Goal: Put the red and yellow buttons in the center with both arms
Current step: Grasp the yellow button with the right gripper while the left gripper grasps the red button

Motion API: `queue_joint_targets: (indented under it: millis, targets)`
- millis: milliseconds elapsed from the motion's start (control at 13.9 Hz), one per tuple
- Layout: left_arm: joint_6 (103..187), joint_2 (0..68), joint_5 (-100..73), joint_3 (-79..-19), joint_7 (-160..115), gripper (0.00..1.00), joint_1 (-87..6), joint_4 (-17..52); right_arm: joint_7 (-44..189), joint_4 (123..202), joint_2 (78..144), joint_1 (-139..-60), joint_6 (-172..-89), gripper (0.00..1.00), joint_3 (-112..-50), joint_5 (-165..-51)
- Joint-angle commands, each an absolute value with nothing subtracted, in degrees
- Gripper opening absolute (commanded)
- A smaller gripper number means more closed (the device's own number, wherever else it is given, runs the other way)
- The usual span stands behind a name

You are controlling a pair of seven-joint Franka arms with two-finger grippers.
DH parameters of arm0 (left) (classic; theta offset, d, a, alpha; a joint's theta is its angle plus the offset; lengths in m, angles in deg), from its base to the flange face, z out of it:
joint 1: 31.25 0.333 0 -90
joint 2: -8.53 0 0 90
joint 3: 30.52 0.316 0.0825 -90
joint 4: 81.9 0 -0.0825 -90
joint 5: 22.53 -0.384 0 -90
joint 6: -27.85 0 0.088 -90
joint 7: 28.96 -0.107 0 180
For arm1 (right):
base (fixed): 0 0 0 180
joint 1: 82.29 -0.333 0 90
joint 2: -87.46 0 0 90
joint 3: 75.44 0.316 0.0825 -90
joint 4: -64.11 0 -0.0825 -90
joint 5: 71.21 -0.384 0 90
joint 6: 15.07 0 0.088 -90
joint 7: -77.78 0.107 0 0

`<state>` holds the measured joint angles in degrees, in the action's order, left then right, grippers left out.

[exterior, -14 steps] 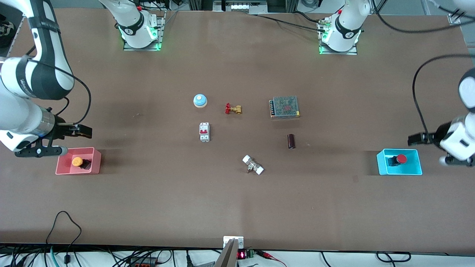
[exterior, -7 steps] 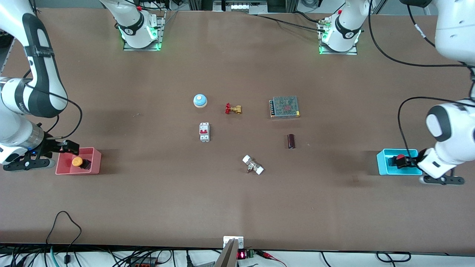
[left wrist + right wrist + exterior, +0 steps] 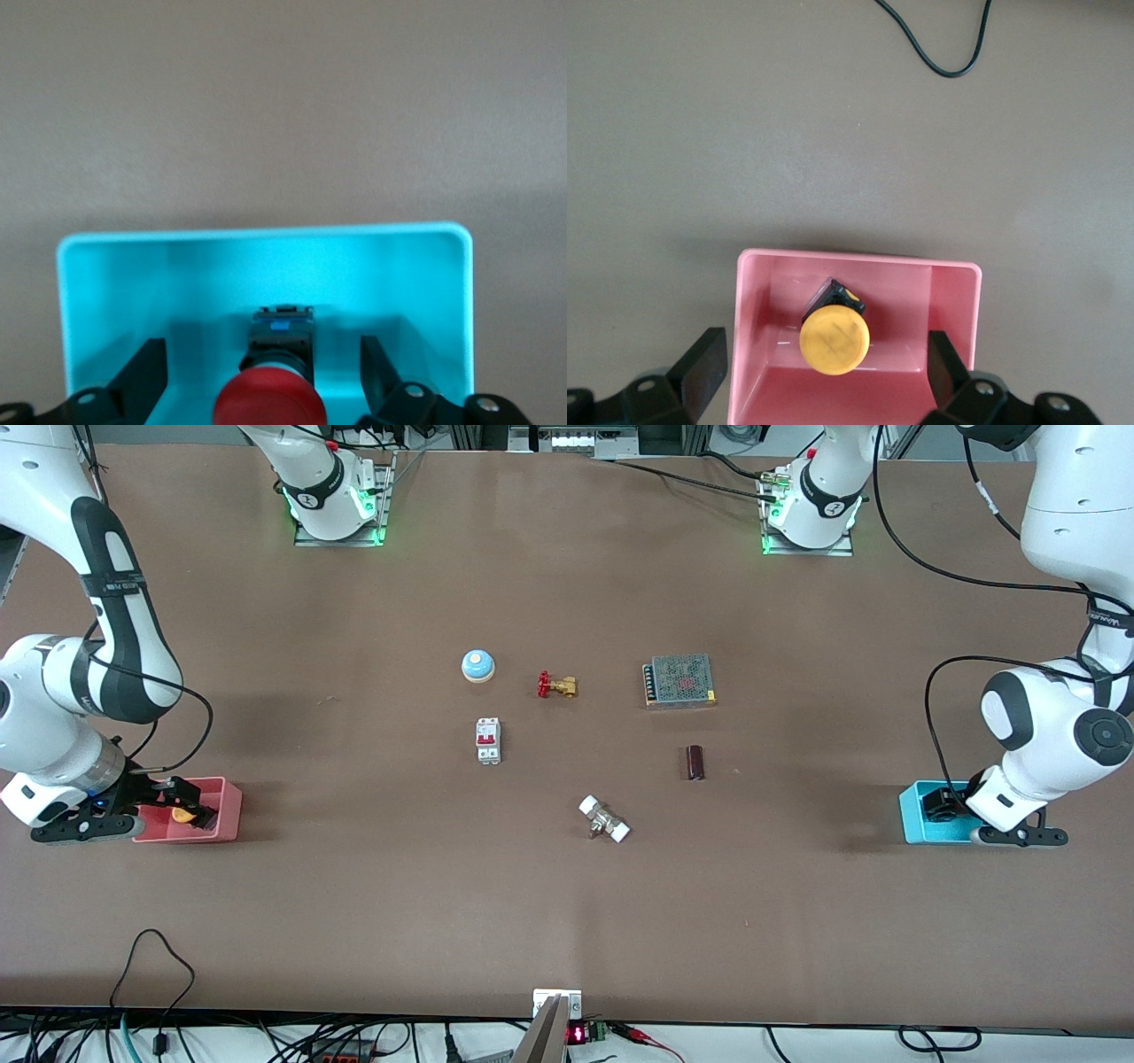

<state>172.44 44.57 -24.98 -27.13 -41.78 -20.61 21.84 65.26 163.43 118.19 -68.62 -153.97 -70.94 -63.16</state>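
Right gripper [image 3: 819, 372] hung spread wide over the pink bin [image 3: 957, 270], empty, straddling the yellow button [image 3: 834, 338]; left gripper [image 3: 266, 381] likewise wide and empty around the red button [image 3: 269, 407] in the cyan bin [image 3: 266, 235]. Buttons judged light, rigid; smooth caps probably slippery, so grip the black bodies.

Robotics lab: two bolted-down arm bases [image 3: 335, 505] (green status lights), brown test table [image 3: 567, 921], cable tangle [image 3: 266, 1041] along edge

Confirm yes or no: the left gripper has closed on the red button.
No. In the left wrist view the left gripper is open, its fingers apart from the red button in the cyan bin.
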Motion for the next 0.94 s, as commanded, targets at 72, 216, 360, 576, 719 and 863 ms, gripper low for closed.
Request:
queue_joint_targets:
  millis: [72,216,360,576,719,863]
  targets:
    - [172.9,42.5,-25.2,-27.9,-42.6,0.4,-19.9,24.3,61.5,163.8,119.7,-67.2,-156.7,1.0,-70.3,-62.4]
    - [172.6,42.1,-25.2,-27.9,-42.8,0.29,-19.9,23.7,59.0,163.8,120.9,-66.6,-157.1,1.0,-70.3,-62.5]
    - [172.2,40.3,-25.2,-27.9,-43.0,0.28,-20.1,23.4,59.0,164.2,121.3,-66.4,-157.1,1.0,-70.2,-62.5]
    - [161.4,35.7,-25.2,-28.1,-43.6,0.28,-20.6,18.9,59.0,164.1,121.8,-66.4,-157.4,1.0,-70.2,-62.6]
    - [149.8,33.7,-25.2,-31.0,-42.7,0.28,-20.6,13.9,59.0,164.2,122.2,-66.4,-158.1,1.0,-70.2,-62.6]
    - [139.8,30.3,-25.2,-36.5,-41.4,0.26,-20.6,13.2,59.0,164.2,122.5,-66.4,-158.4,1.0,-70.2,-62.6]
